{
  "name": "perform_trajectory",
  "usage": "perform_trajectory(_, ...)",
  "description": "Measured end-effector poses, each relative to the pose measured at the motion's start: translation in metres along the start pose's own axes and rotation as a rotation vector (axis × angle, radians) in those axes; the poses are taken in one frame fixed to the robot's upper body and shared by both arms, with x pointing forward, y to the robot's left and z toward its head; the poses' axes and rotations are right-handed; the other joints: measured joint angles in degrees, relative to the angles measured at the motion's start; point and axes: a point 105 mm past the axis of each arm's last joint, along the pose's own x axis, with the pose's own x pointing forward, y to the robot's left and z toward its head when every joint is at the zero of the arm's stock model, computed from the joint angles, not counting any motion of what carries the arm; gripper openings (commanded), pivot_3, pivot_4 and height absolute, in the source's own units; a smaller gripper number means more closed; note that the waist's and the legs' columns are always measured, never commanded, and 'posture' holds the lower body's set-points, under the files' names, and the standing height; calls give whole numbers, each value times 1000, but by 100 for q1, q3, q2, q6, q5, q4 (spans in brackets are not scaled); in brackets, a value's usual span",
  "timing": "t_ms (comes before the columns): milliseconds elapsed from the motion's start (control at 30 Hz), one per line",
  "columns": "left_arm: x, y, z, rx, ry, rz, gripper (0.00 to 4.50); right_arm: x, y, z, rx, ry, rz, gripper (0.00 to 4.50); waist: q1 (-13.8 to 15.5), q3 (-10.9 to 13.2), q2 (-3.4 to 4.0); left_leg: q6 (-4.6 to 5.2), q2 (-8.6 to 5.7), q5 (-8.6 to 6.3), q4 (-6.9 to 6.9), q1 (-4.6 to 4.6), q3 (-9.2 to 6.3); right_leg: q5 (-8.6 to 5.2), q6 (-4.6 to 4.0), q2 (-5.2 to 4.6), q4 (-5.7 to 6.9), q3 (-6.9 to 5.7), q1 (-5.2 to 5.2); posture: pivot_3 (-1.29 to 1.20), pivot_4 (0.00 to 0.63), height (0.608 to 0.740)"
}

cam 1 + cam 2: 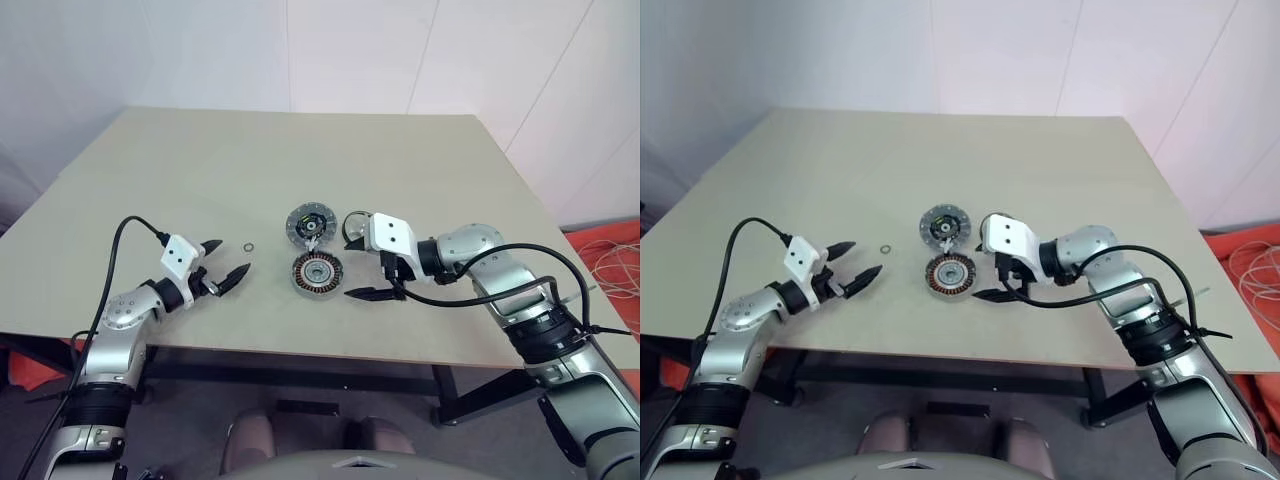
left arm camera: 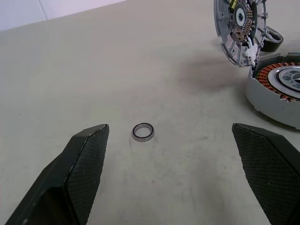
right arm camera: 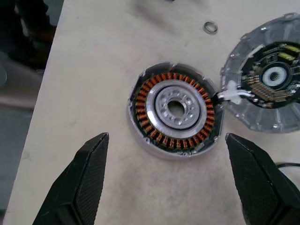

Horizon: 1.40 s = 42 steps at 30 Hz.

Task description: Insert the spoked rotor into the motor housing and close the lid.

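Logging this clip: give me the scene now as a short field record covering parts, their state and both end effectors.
motor housing: open on table, copper windings showing
lid: off, beside housing, joined by white connector
small ring: loose on table, ahead of left end effector
left end effector: open, empty
right end effector: open, empty, beside housing

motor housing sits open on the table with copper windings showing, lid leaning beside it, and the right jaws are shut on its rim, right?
Not quite. The right gripper has its jaws wide open, empty, short of the motor housing; the right wrist view shows this. The lid beside it and the windings are as stated.
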Motion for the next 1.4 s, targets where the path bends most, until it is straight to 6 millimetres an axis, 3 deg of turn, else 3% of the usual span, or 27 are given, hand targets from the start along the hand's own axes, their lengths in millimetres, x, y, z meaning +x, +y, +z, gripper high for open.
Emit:
perform_trajectory(133,0,-1,0,3,-4,0,4456,9,3,-10,-148,121,111,4500,-3,0,0,0,0,0,3,0,0,0,-1,1,5,0,-3,0,0,740)
perform_trajectory(367,1,-1,2,8,-16,0,4456,26,0,-10,-347,241,228,4500,-11,0,0,0,1,0,7,-4,0,4,-7,0,8,0,-4,0,0,740)
perform_trajectory(500,1,-2,1,5,-20,2,4500,34,-4,-9,-443,284,263,3622,-13,0,-1,0,1,0,9,-1,0,4,-8,1,10,0,-2,0,0,740)
perform_trajectory(600,2,-3,1,3,-22,3,4500,36,-10,-6,-499,307,270,2730,-18,-1,-1,0,2,0,10,3,0,5,-8,1,12,0,0,0,0,740)
perform_trajectory(800,2,-2,1,2,-24,12,4500,43,-12,3,-526,306,284,498,-34,-4,-6,0,8,0,11,13,0,5,-9,5,16,1,8,0,0,740)
perform_trajectory(867,2,-2,1,3,-23,15,4500,43,-11,3,-521,312,293,43,-56,-5,-8,-1,9,0,11,21,1,5,-9,6,18,1,13,0,0,740)
perform_trajectory(1400,4,-2,1,4,-31,14,4500,49,2,19,-479,299,352,43,-96,-4,-6,0,9,0,13,-2,0,8,-15,5,18,2,-6,0,0,740)
